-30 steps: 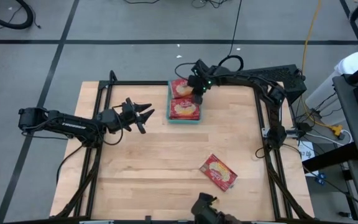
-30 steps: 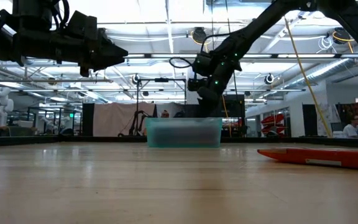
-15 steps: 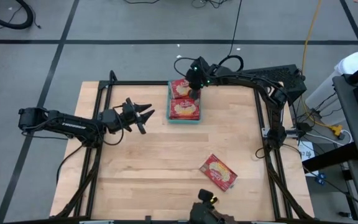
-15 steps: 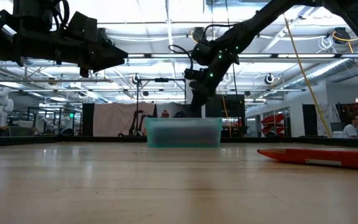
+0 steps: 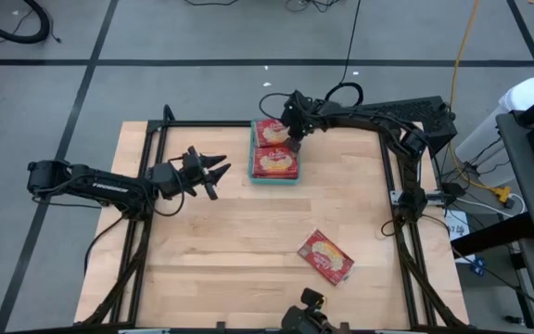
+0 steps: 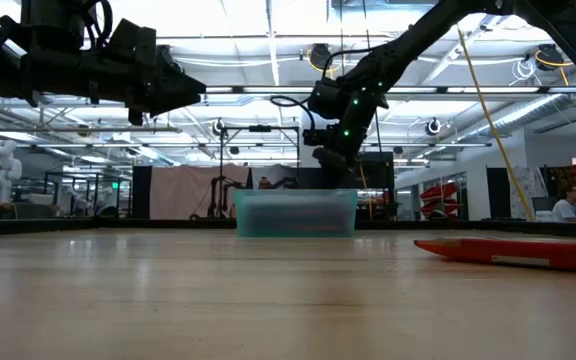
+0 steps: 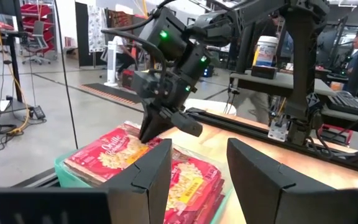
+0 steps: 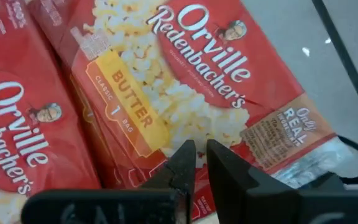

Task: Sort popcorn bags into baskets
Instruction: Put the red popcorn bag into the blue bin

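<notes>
The wood table (image 5: 230, 241) holds a green basket (image 5: 273, 177) full of red bags at its far edge. One red popcorn bag (image 5: 325, 257) lies flat near the front right.

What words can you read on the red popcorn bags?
"Orville Redenbacher's": on the popcorn bag under the right gripper.
"Orville Redenbacher's", partly cut off: on the neighbouring bag.
"CLASSIC BUTTER 1 BAG": on the yellow band.
"Only REAL": on the orange corner patch; the smaller print there is unreadable.
</notes>
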Controlling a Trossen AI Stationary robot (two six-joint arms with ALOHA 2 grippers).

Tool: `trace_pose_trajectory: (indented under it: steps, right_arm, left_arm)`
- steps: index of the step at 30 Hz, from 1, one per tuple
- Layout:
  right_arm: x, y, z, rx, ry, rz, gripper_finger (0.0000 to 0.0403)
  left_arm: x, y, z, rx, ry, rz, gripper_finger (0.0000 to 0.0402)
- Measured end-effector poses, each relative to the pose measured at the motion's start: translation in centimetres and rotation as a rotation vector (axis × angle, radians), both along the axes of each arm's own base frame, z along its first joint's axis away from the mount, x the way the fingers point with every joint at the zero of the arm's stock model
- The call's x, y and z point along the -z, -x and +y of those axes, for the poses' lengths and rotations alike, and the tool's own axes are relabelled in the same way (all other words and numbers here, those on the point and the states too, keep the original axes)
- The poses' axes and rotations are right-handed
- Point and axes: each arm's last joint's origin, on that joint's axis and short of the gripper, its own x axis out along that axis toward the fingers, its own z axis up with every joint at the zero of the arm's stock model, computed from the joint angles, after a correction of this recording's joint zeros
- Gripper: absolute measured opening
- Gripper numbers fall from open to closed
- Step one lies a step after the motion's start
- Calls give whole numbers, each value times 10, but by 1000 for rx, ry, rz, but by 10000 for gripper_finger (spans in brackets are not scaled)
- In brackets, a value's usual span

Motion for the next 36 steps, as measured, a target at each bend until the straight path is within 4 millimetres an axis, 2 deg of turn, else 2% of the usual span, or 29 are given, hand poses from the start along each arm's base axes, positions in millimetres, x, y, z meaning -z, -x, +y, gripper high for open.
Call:
trace_pose_trajectory:
  steps: [8,14,19,23,29,36]
  right_arm:
    - [10,-1,11,10,-54,9,33]
    - [1,0,11,16,-29,-25,33]
    - [-17,-7,10,-1,33,-151,33]
    - [-22,-23,16,-67,-4,-319,33]
    - [1,-43,25,-106,-33,-332,33]
    - [28,-39,4,-51,-66,-293,33]
  left_arm:
    - [0,-1,-6,30,2,-1,157]
    - [0,-1,-8,44,1,-2,157]
    - [0,-1,-8,44,-1,-3,157]
    - [-2,-1,-8,42,-15,-17,157]
    - [-3,-1,-8,41,-22,-23,157]
    - [-3,-1,-8,43,-3,-32,157]
